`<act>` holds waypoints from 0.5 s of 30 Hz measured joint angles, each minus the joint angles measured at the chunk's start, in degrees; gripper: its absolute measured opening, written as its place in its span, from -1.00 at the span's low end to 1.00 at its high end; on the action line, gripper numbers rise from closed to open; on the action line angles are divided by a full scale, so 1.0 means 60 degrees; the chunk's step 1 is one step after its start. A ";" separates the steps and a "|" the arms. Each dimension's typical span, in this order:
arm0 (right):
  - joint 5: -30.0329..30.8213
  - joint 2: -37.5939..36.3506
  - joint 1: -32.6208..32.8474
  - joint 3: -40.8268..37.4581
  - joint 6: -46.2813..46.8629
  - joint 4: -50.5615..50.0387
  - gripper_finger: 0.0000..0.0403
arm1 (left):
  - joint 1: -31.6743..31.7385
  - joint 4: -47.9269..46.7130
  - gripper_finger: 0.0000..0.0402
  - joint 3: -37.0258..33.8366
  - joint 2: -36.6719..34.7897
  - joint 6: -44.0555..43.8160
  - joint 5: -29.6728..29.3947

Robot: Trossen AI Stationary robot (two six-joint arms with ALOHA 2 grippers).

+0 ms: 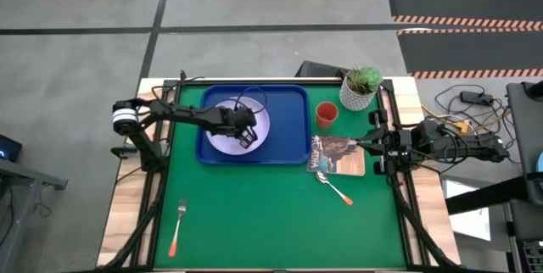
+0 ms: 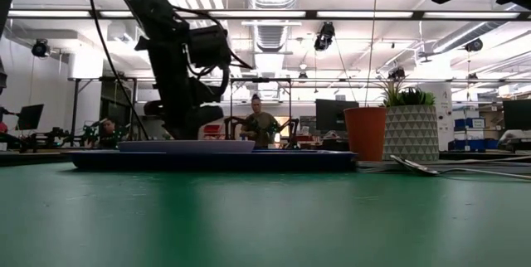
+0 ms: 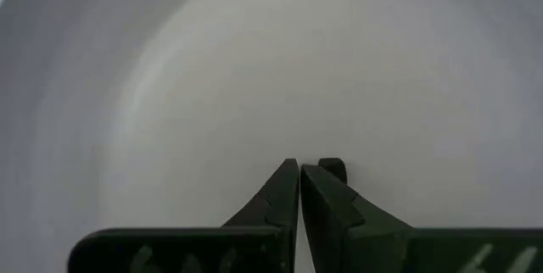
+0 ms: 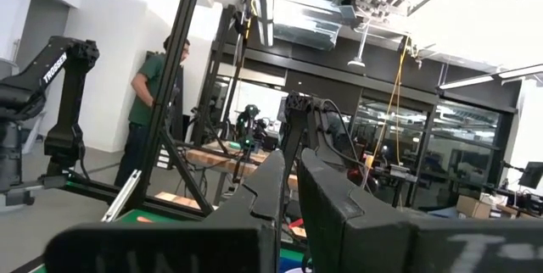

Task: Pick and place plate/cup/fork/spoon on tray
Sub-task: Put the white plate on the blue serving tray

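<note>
The plate (image 1: 227, 129) lies flat inside the tray (image 1: 293, 129), toward its left half. The left gripper (image 1: 247, 136) hangs right over the plate's right part, its fingers (image 3: 280, 201) pressed together on nothing. The cup (image 1: 327, 114) stands on the green mat just right of the tray, beside the potted plant (image 1: 362, 88). The spoon (image 1: 334, 187) lies below a printed booklet (image 1: 339, 154), and the fork (image 1: 177, 226) lies near the mat's lower left corner. The right gripper (image 1: 370, 142) waits clenched at the table's right edge.
</note>
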 joint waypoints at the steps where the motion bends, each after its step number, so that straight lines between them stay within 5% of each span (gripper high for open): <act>1: 0.0000 0.0000 0.0000 0.0000 0.0000 0.0000 -0.87 | 0.0016 0.0002 -1.00 -0.0039 -0.0007 0.0017 -0.0062; 15: 0.0004 0.0000 0.0000 0.0000 0.0000 -0.0008 -0.87 | 0.0244 0.0017 -1.00 -0.0470 -0.0096 0.0193 -0.0551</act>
